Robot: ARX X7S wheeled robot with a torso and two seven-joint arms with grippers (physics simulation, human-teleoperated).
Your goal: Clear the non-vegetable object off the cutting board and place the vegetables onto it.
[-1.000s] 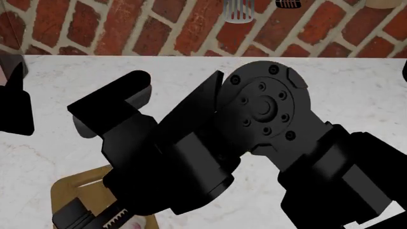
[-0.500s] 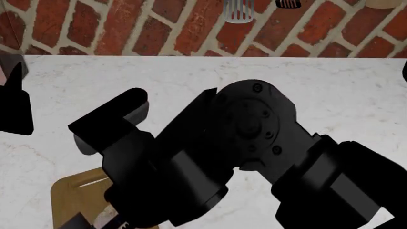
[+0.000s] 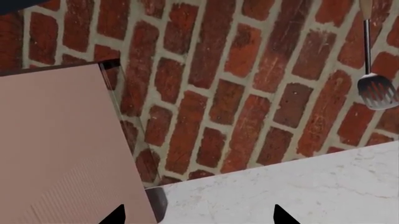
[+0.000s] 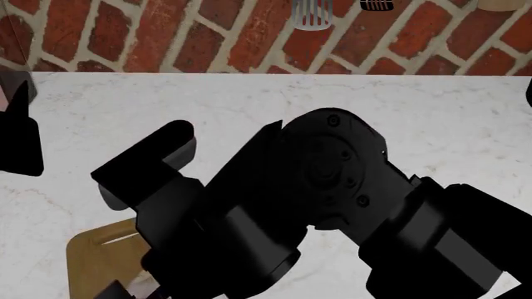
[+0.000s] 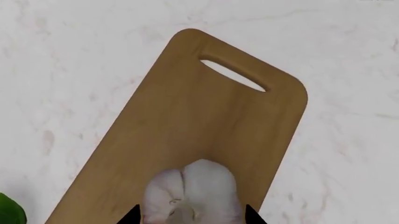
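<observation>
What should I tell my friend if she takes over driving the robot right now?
Right gripper: closed, fingertips gripping the garlic bulb.
Left gripper: open, empty, facing the brick wall.
The garlic sits on the cutting board, at the end away from the slot handle. The cucumber lies on the counter beside the board, only its edge showing.
Done: garlic gripped, no object moved yet.
Left: move the garlic off, put the cucumber on the board.

The right arm (image 4: 332,205) is seen clad in matte black blocky housings, a round joint cap ringed by small screws.
</observation>
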